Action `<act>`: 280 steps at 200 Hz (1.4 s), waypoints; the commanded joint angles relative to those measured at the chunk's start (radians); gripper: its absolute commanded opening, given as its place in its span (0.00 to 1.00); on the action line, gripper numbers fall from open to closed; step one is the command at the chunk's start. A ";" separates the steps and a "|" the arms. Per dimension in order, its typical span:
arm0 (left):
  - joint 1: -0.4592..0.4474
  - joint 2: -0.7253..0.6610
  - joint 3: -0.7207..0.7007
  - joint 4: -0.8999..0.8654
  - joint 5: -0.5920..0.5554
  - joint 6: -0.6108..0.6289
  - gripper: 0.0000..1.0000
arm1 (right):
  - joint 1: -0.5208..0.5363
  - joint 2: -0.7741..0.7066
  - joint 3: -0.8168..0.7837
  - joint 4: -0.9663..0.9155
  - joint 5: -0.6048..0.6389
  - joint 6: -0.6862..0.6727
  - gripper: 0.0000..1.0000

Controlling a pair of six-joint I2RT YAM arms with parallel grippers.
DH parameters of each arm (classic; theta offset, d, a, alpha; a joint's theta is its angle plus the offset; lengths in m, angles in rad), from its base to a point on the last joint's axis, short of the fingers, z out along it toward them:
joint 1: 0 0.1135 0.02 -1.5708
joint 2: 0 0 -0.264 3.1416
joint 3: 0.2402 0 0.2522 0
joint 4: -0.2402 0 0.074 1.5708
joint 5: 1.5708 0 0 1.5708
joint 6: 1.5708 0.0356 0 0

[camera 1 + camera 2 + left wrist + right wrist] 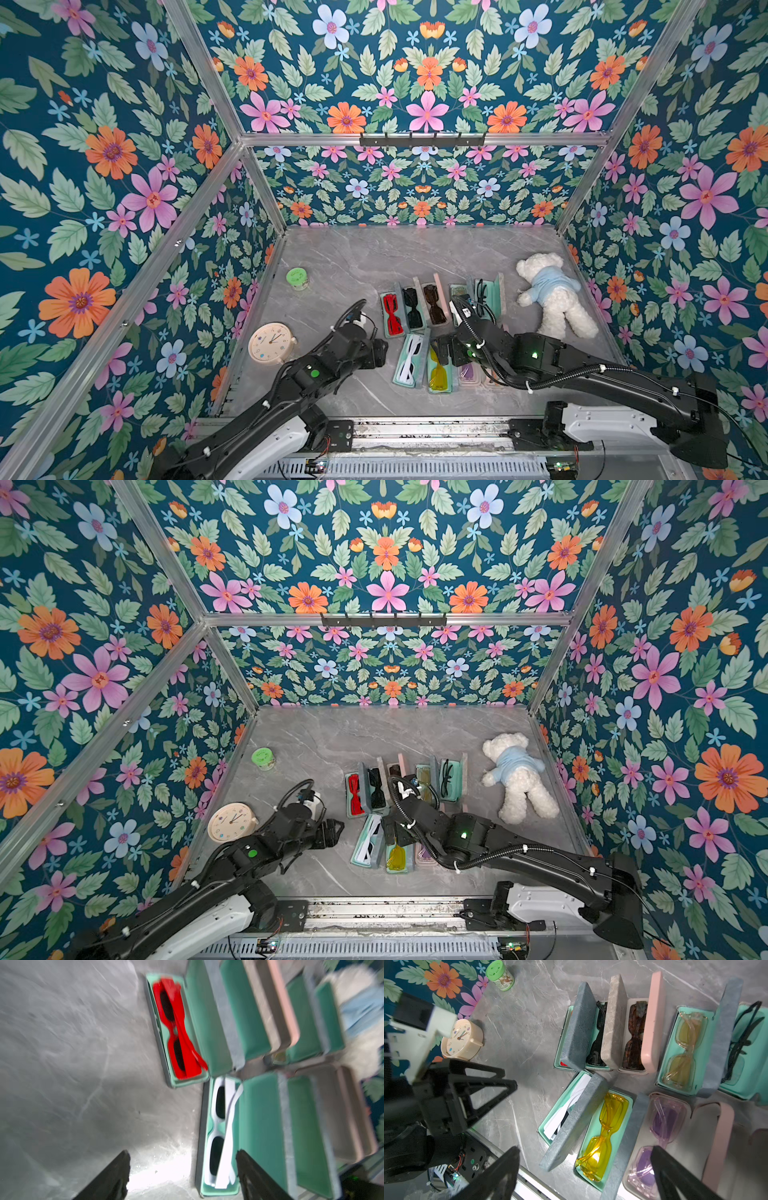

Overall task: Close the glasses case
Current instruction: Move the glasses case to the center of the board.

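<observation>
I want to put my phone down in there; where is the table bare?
Bare: the far table strip between back wall and cases; the patch bordered by jar, clock and cases; the near strip before the cases. Crowded: the two rows of open cases, bear close beside them.

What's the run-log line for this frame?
phase: pre-contact | left gripper: open, beside white-glasses case, lid open | right gripper: open, above yellow-glasses case | held: nothing
</observation>
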 commanded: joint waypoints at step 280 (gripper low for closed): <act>-0.067 0.541 0.011 0.448 0.020 0.030 0.20 | 0.046 0.104 -0.064 0.105 -0.107 0.137 0.62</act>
